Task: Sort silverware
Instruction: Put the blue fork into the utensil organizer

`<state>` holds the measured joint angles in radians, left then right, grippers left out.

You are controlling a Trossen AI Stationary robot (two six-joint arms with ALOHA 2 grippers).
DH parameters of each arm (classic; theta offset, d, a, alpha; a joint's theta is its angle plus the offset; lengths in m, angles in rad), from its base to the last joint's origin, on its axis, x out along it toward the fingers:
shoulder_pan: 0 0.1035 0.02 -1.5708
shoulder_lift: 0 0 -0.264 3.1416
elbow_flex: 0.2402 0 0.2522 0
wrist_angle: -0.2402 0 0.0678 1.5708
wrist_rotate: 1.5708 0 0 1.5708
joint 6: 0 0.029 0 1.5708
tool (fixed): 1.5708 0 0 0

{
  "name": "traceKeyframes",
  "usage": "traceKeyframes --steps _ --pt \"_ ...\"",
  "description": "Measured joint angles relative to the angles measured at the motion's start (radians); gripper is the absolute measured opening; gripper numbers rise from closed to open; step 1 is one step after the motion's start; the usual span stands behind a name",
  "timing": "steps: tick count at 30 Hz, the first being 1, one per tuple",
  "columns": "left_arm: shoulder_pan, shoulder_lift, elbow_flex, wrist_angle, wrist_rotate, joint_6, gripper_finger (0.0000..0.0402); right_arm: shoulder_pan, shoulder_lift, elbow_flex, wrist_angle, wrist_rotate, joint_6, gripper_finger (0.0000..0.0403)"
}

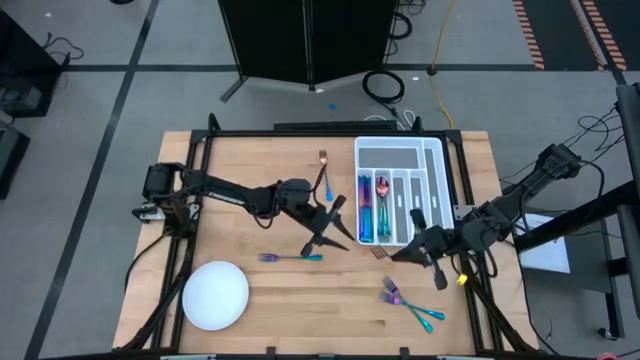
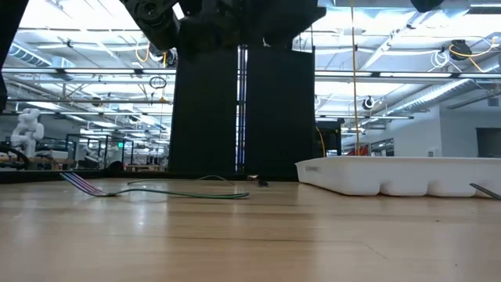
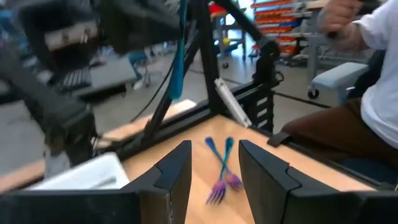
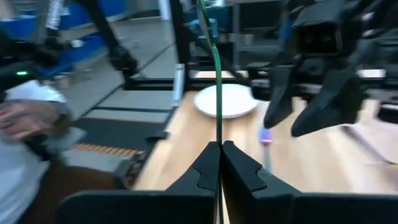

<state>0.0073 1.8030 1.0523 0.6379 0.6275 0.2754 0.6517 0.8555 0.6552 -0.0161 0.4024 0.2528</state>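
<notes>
Inside the white tray (image 1: 398, 153) a few pieces of silverware (image 1: 373, 210) already lie in the long slots, so the sorting is partly done, though a handful of forks looks left to do. Loose on the bench (image 1: 270, 310) are a fork (image 1: 291, 257) just beside the left claw (image 1: 322, 240), another piece (image 1: 324, 170) beyond that claw, near the tray's side, and a crossed pair of forks (image 1: 411, 304) just in front of the right claw (image 1: 413, 250). The left claw hovers with its fingers parted and empty; through its gap the crossed pair shows, well apart from it. The right claw is closed tight on a thin green handle (image 4: 217, 81), which stands straight up from between its fingertips. A round plate (image 1: 215, 294) sits unused near the bench's corner.
</notes>
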Motion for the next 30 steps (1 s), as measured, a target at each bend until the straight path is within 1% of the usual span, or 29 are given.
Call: traceKeyframes --steps 3,9,13,18,24,27,30 --pt "-0.022 0.0 0.0 0.046 0.031 0.024 0.0135 -0.019 0.026 0.0 0.043 -0.088 0.006 0.0" --pt "-0.074 0.0 0.0 0.072 0.046 0.11 0.0135 -0.098 0.139 0.0 0.197 -0.33 0.023 0.0" --pt "-0.105 0.0 0.0 0.097 0.054 0.153 0.0135 -0.153 0.248 -0.001 0.339 -0.496 0.049 0.0" --pt "-0.128 0.0 0.0 0.136 0.081 0.153 0.0135 -0.218 0.404 -0.001 0.533 -0.677 0.095 0.0" --pt "-0.143 0.0 0.0 0.141 0.084 0.153 0.0135 -0.294 0.56 -0.001 0.657 -0.773 0.172 0.0" --pt "-0.145 0.0 0.0 0.133 0.088 0.153 0.0135 -0.314 0.607 -0.001 0.743 -0.825 0.174 0.0" --pt "-0.146 0.0 0.0 0.133 0.108 0.153 0.0135 -0.333 0.634 -0.001 0.784 -0.853 0.172 0.0"
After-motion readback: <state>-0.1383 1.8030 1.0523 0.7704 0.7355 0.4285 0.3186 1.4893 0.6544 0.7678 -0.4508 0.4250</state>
